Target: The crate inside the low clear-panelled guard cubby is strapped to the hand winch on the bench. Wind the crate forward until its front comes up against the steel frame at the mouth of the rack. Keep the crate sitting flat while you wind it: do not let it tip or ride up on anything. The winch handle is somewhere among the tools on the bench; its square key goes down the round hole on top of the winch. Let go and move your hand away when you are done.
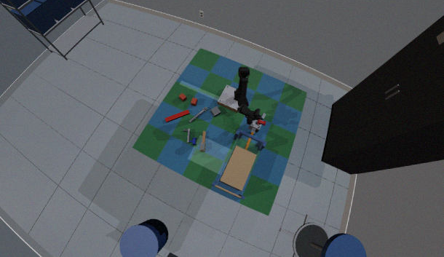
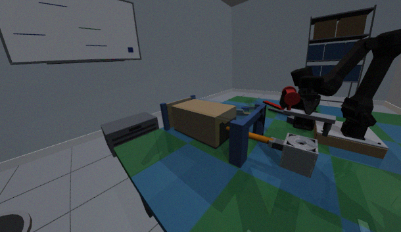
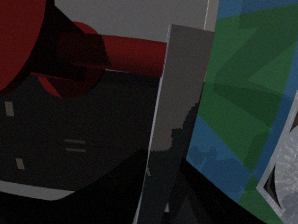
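The winch handle, a grey bar [image 2: 317, 116] [image 3: 187, 75] with a red knob [image 1: 261, 122] [image 2: 290, 96], is held in my gripper [image 2: 308, 112] [image 3: 158, 158], which is shut on the bar. Its key [image 2: 327, 129] points down from the bar's far end, clear of the winch [image 1: 255, 127] [image 2: 298, 158] [image 3: 282, 185]. The winch's round top hole [image 2: 302, 142] is empty. An orange strap [image 1: 249, 141] [image 2: 259, 137] joins the winch to the tan crate [image 1: 238, 168] [image 2: 194, 116]. The crate sits flat, with a gap between its front and the blue frame [image 2: 238, 145].
A red bar [image 1: 177, 116], two red blocks [image 1: 183, 97] [image 1: 194, 101], a wrench [image 1: 198, 114], a grey block [image 1: 215, 111], a hammer [image 1: 203, 141] and a blue tool [image 1: 194, 141] lie left of the rack. The arm's white base [image 1: 227, 95] [image 2: 371, 143] stands behind the winch.
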Available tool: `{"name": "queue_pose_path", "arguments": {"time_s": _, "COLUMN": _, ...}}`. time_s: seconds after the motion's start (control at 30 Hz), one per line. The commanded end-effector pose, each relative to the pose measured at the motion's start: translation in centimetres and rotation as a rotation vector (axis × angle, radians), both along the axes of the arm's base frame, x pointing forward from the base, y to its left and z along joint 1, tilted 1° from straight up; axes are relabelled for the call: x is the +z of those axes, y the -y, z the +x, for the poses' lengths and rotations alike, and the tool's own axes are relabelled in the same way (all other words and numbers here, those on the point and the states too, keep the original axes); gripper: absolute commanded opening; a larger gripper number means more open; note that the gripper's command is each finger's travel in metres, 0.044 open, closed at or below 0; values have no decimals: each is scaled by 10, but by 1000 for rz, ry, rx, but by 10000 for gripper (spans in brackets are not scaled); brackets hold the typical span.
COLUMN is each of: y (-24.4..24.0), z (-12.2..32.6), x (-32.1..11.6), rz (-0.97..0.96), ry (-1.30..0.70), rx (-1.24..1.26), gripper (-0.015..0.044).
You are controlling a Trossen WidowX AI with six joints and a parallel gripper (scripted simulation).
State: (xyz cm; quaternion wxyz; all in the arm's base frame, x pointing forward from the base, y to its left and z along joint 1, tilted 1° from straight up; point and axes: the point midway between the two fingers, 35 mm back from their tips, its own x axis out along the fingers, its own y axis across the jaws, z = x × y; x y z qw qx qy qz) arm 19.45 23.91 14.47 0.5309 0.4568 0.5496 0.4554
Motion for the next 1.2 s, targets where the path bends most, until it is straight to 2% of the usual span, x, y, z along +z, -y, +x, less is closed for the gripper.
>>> {"name": "queue_pose_path", "arguments": {"time_s": 0.0, "y": 1, "z": -4, "x": 3, "rz": 124, "ry": 1, "rx": 15, "gripper": 0}}
{"name": "queue_pose_path", "arguments": {"time_s": 0.37, "y": 2, "z": -5, "x": 3, "rz": 137, "ry": 1, "rx": 16, "gripper": 0}}
{"name": "queue_pose_path", "arguments": {"time_s": 0.8, "y": 25, "z": 47, "x": -12, "rz": 106, "ry": -1, "rx": 4, "gripper": 0}}
{"name": "queue_pose_path", "arguments": {"time_s": 1.17, "y": 24, "z": 45, "x": -15, "rz": 100, "ry": -17, "rx": -4, "gripper": 0}}
